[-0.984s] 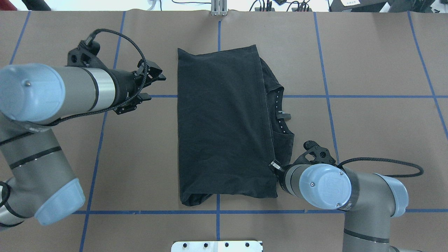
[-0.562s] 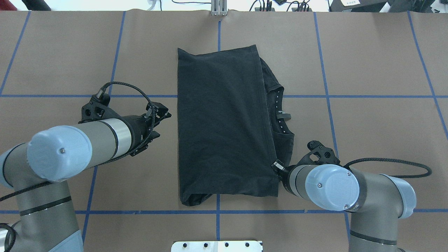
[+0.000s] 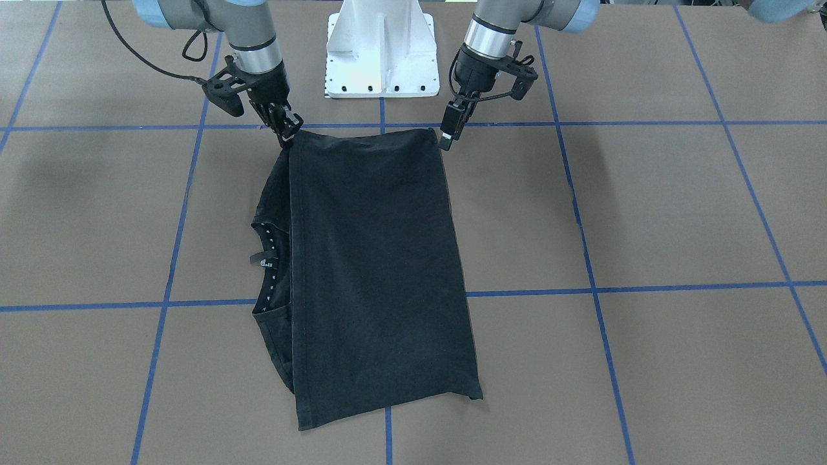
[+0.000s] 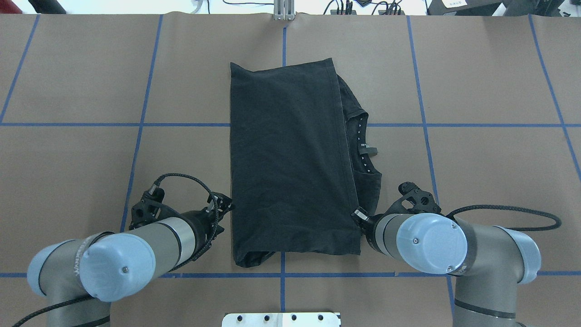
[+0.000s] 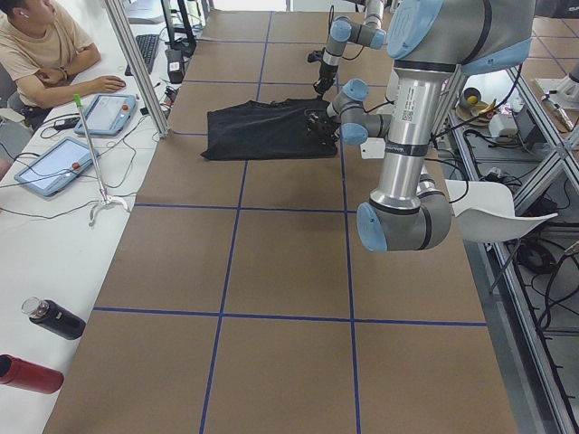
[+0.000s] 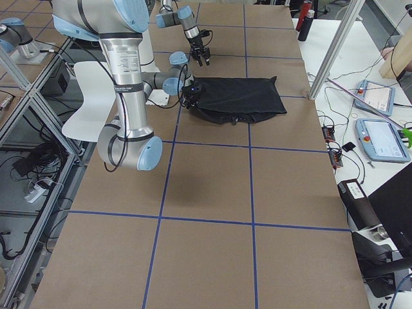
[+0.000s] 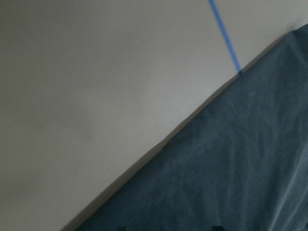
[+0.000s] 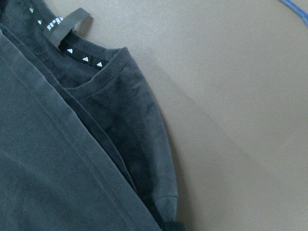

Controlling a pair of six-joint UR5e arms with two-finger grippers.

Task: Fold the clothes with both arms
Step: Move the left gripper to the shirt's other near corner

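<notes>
Both arms slanted down at T-shirt corners | left gripper spread wide, just beside | right gripper pinching cloth

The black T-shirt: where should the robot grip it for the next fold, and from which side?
Probably the T-shirt by its two corners nearest the robot, one per gripper, approached from the robot's side. It lies flat as a long folded rectangle, so those corners are free; the left gripper and right gripper are close by them.
</notes>
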